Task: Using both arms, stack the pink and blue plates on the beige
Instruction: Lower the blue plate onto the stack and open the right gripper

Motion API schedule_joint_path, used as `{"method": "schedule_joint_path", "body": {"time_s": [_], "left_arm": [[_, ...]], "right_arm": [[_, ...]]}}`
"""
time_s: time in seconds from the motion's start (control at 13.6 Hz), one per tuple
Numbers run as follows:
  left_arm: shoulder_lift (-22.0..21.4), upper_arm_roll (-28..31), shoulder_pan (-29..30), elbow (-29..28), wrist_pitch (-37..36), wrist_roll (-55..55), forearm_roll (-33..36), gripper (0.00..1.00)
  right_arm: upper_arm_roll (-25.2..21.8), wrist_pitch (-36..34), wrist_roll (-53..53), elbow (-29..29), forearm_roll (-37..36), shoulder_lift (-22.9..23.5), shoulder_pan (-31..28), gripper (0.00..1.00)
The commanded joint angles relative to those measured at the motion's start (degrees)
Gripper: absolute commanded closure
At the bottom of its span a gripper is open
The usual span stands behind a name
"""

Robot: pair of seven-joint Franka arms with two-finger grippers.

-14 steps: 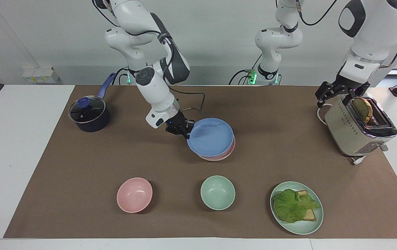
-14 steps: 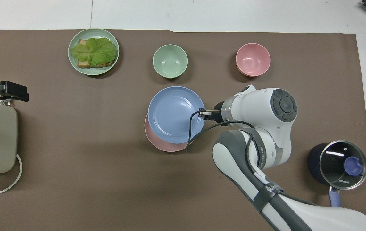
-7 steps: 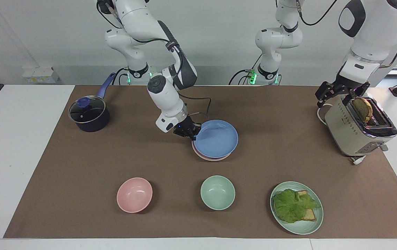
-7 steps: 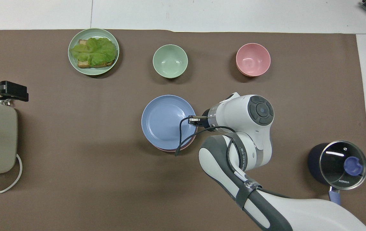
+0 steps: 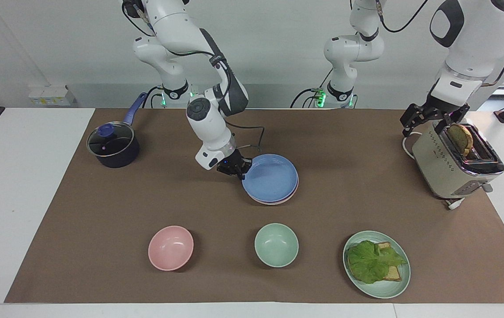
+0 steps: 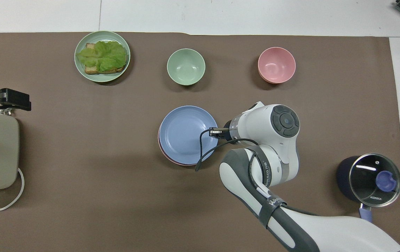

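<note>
The lid of the dark blue saucepan [image 6: 368,180], at the bench edge nearest the robots toward the right arm's end, carries the word "KONKA". A beige toaster [image 5: 455,163] with a bread slice in its slot stands at the left arm's end of the brown mat [image 5: 102,229]. Along the mat edge farthest from the robots sit a pink bowl [image 5: 171,247], a green bowl [image 5: 276,244] and a green plate [image 5: 382,289] with lettuce and bread. The blue plate [image 5: 270,177] lies mid-mat on the pink plate [image 5: 278,202], of which only a rim shows; no beige plate can be made out beneath. The right gripper [image 5: 237,170] is at the blue plate's rim on the side toward the right arm's end; whether it grips or has released cannot be told. The right arm's cable crosses over the plate. The left gripper [image 5: 428,117] waits with jaws spread above the toaster.
</note>
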Motion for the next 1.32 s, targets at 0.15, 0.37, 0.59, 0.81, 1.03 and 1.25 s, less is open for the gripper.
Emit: {"method": "schedule_joint_path", "body": {"time_s": [0.15, 0.37, 0.59, 0.81, 1.03, 1.25], "left_arm": [[-0.46, 0.03, 0.11, 0.28, -1.21, -0.46, -0.4, 0.0], [-0.46, 0.03, 0.11, 0.28, -1.21, -0.46, -0.4, 0.0], [-0.46, 0.03, 0.11, 0.28, -1.21, -0.46, -0.4, 0.0], [-0.46, 0.03, 0.11, 0.28, -1.21, -0.46, -0.4, 0.0], [-0.46, 0.03, 0.11, 0.28, -1.21, -0.46, -0.4, 0.0], [-0.46, 0.03, 0.11, 0.28, -1.21, -0.46, -0.4, 0.0]], "right_arm": [[0.23, 0.36, 5.24, -0.07, -1.41, -0.44, 0.41, 0.26], [0.15, 0.01, 5.5, 0.64, -1.41, -0.87, -0.2, 0.24], [-0.47, -2.09, 5.76, 0.64, -1.5, -5.34, -3.96, 0.19], [-0.47, -9.11, 5.15, 0.72, -4.46, -11.4, -11.77, 0.06], [-0.38, -12.73, 4.97, 0.72, -14.04, -15.28, -17.41, 0.02], [-0.47, -21.57, 1.56, 6.32, -15.56, -17.22, -22.77, 0.0]]}}
